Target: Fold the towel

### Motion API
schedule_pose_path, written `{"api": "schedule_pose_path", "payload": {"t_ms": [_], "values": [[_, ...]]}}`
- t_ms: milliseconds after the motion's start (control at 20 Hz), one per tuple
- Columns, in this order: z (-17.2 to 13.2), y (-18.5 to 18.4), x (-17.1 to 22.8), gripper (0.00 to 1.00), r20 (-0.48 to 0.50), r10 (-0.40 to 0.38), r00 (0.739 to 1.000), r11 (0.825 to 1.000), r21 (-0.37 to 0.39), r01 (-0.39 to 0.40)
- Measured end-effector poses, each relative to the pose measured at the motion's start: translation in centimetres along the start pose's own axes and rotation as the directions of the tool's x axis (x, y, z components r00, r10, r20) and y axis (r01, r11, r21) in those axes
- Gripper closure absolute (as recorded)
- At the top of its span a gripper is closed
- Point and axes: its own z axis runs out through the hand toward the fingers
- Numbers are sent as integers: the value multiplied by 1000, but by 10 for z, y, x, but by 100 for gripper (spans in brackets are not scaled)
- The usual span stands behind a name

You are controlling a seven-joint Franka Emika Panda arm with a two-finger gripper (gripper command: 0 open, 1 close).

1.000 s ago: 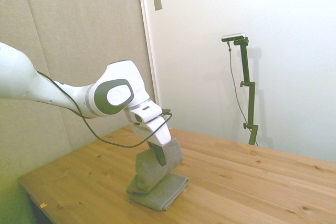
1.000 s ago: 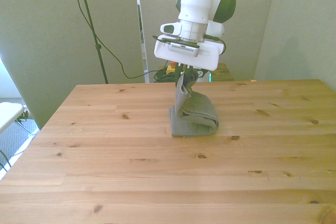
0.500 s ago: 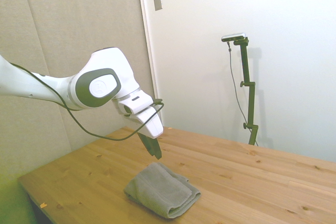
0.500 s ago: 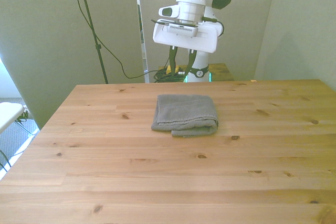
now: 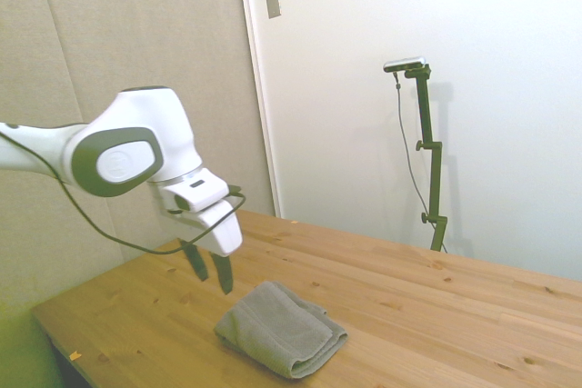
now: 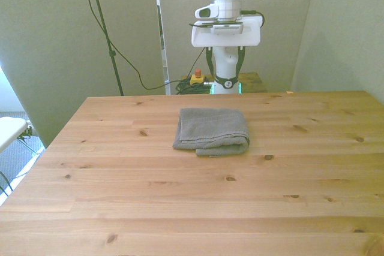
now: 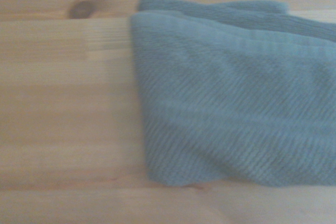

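We see the towel (image 5: 281, 340) (image 6: 211, 131) (image 7: 236, 98) lying folded flat on the tabletop (image 5: 436, 315) (image 6: 192, 202), while the hand (image 5: 210, 273) hangs above and beside it, fingers apart, gripping nothing

Side, front, close wrist, towel (image 5: 282, 340) shared

The towel (image 5: 281, 328) (image 6: 211, 130) (image 7: 231, 98) is a grey-taupe terry cloth, folded into a thick, layered rectangle. It lies flat on the table, nearer the far edge than the near one in the front view, roughly midway between the side edges.
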Motion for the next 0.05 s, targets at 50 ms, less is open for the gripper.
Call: {"api": "schedule_pose_path", "payload": {"t_ms": [50], "values": [[-3, 5, -15, 0, -2, -13, 1000, 1000, 0, 13]]}}
